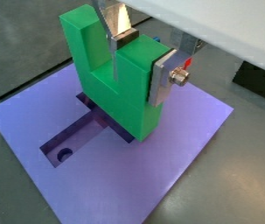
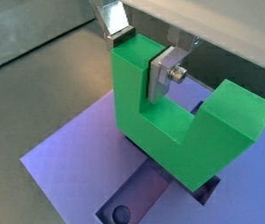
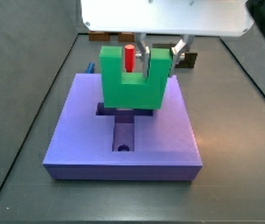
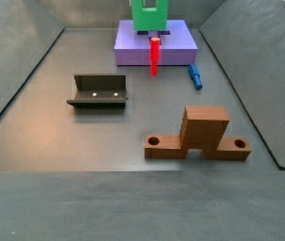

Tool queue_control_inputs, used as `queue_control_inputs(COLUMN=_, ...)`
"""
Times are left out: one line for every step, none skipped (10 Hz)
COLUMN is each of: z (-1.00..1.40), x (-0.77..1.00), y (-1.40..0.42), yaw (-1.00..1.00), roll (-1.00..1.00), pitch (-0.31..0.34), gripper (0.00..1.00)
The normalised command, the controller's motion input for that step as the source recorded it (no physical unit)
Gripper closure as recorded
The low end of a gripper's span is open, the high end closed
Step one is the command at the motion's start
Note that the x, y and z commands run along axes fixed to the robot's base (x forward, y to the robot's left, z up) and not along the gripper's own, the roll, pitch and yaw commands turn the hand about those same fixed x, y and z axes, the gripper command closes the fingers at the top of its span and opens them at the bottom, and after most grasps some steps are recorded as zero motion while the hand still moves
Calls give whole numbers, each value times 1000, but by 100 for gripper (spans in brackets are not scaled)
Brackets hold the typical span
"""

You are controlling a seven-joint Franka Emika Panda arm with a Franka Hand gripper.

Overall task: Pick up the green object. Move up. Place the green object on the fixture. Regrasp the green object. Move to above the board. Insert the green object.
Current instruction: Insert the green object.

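My gripper (image 1: 138, 63) is shut on the green object (image 1: 111, 87), a U-shaped piece held upright with its two prongs pointing up. One silver finger (image 1: 160, 83) presses the outside of a prong and the other sits in the notch. The piece's base is held over the cross-shaped recess of the purple board (image 1: 181, 140). Both wrist views show this grip (image 2: 141, 54) on the green object (image 2: 181, 131) over the board (image 2: 76, 149). In a side view the green object (image 3: 129, 87) is held above the board (image 3: 158, 140). The fixture lies far off on the floor.
A red peg (image 4: 153, 52) stands upright beside the board (image 4: 176, 47), showing through the notch (image 3: 129, 59). A blue piece (image 4: 195, 75) lies on the floor next to the board. A brown upright block on a base (image 4: 205, 132) stands apart from them.
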Motion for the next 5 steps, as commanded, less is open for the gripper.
queue_control_inputs(z=-246, x=-3, y=31, yaw=-91, roll=0, pitch=-4, gripper=100)
queue_control_inputs(z=-234, x=0, y=34, yaw=-83, roll=0, pitch=-3, gripper=100)
queue_control_inputs(z=-206, x=0, y=9, yaw=-69, roll=0, pitch=-6, gripper=100)
queue_control_inputs(z=-169, x=0, y=0, yaw=-69, roll=0, pitch=0, gripper=100)
queue_control_inputs(z=-129, x=-169, y=6, yaw=0, roll=-34, pitch=-47, gripper=100)
